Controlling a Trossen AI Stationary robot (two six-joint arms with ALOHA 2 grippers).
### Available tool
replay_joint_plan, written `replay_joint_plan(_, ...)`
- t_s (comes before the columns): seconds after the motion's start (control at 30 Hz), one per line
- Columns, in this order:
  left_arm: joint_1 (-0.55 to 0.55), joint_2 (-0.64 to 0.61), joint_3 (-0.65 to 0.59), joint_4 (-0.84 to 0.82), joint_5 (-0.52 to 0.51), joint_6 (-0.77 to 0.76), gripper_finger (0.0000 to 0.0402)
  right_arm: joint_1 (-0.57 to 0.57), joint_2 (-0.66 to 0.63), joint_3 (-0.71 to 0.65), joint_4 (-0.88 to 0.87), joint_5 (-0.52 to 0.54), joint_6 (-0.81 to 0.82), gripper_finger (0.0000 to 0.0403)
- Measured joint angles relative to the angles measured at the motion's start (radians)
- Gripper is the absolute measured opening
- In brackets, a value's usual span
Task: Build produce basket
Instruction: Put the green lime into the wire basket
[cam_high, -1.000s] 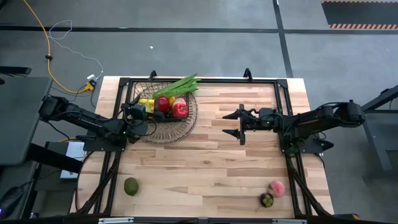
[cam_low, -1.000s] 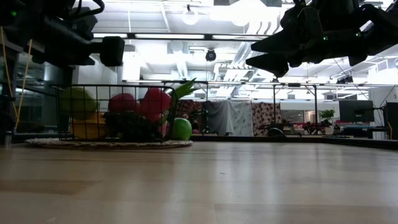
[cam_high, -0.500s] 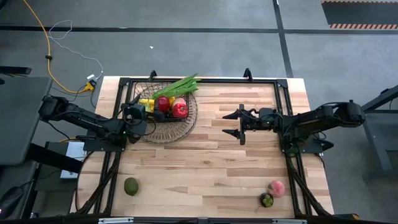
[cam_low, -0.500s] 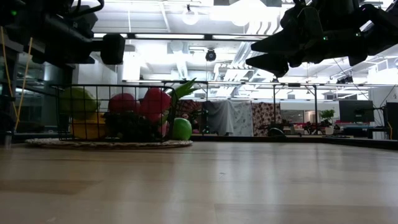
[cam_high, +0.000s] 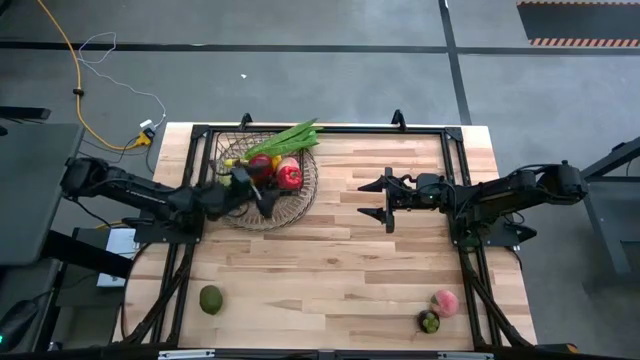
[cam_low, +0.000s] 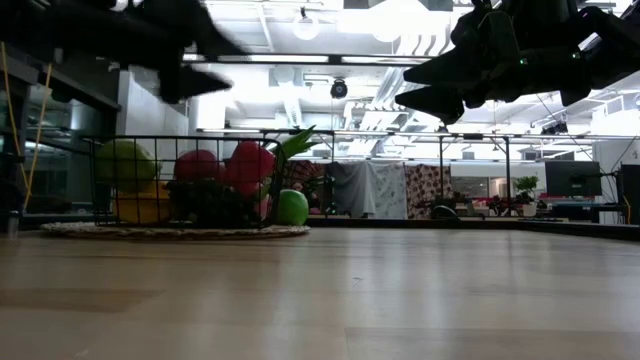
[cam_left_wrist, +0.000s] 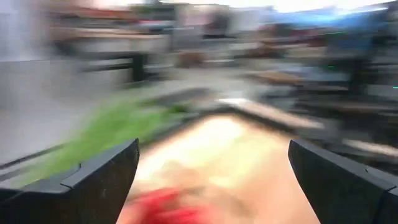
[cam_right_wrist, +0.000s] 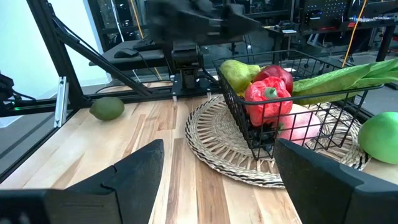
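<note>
Hovering over the basket (cam_high: 262, 195), left gripper (cam_high: 253, 186) jaws spread, right gripper (cam_high: 374, 199) jaws spread mid-table.

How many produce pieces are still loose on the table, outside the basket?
3. A green fruit lies near the front left corner; a pink fruit and a dark piece sit touching near the front right corner. None seems hidden behind the arms.

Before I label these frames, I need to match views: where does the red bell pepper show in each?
High view: red bell pepper in the basket, upper left.
Low view: behind the mesh, left of centre.
Left wrist view: only a red blur; cannot tell.
Right wrist view: right of centre.
Shared landmark: the basket.
</note>
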Motion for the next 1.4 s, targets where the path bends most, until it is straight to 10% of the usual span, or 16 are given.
replay_joint_plan(0.17,0.042,0.000,0.000,0.073,0.740,0.000,0.0400,0.000,0.000,0.000,0.000,0.000,0.000,0.0296)
replay_joint_plan(0.27,0.043,0.000,0.000,0.115,0.972,-0.016,0.0400,0.000,0.000,0.000,0.000,0.000,0.000,0.0296)
replay_joint_plan(0.57,0.044,0.000,0.000,0.071,0.761,0.008,0.0400,0.000,0.000,0.000,0.000,0.000,0.000,0.0296)
replay_joint_plan(1.4,-0.056,0.000,0.104,-0.117,0.728,-0.121,0.0400,0.000,0.000,0.000,0.000,0.000,0.000,0.0296)
